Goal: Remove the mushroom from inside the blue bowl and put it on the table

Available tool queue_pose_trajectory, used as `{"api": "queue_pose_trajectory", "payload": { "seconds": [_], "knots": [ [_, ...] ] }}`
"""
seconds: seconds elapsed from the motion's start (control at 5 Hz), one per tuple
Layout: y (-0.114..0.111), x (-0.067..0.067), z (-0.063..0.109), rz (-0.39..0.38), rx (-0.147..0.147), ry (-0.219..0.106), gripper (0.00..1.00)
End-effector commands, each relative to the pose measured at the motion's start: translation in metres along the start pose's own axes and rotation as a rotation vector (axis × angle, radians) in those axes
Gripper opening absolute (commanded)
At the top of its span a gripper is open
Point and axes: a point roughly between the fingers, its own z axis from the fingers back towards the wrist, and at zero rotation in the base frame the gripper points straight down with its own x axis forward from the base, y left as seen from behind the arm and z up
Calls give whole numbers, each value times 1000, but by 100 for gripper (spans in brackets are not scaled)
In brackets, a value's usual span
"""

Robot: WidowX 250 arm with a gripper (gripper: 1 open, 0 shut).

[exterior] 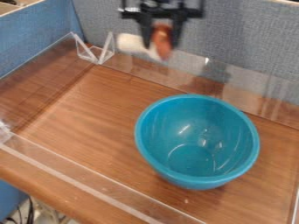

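My gripper [158,37] hangs high at the top of the view, above the back of the table [82,114] and up-left of the blue bowl [197,140]. It is shut on the mushroom [149,42], whose reddish-brown cap shows between the fingers while the cream stem sticks out to the left. The image is motion-blurred there. The glossy turquoise bowl sits on the wood at the right with nothing inside it.
Low clear acrylic walls [70,188] border the wood tabletop on the front, left and back. A clear triangular bracket [96,48] stands at the back left. Blue panels [35,39] rise behind the table.
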Motion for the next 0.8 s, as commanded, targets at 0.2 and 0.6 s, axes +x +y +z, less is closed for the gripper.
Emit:
{"api": "queue_pose_trajectory", "payload": {
  "seconds": [0.2, 0.6],
  "knots": [
    [-4, 23, -1, 17, 2, -25, 0],
    [-11, 31, -32, 86, 29, -3, 0]
  ]
}}
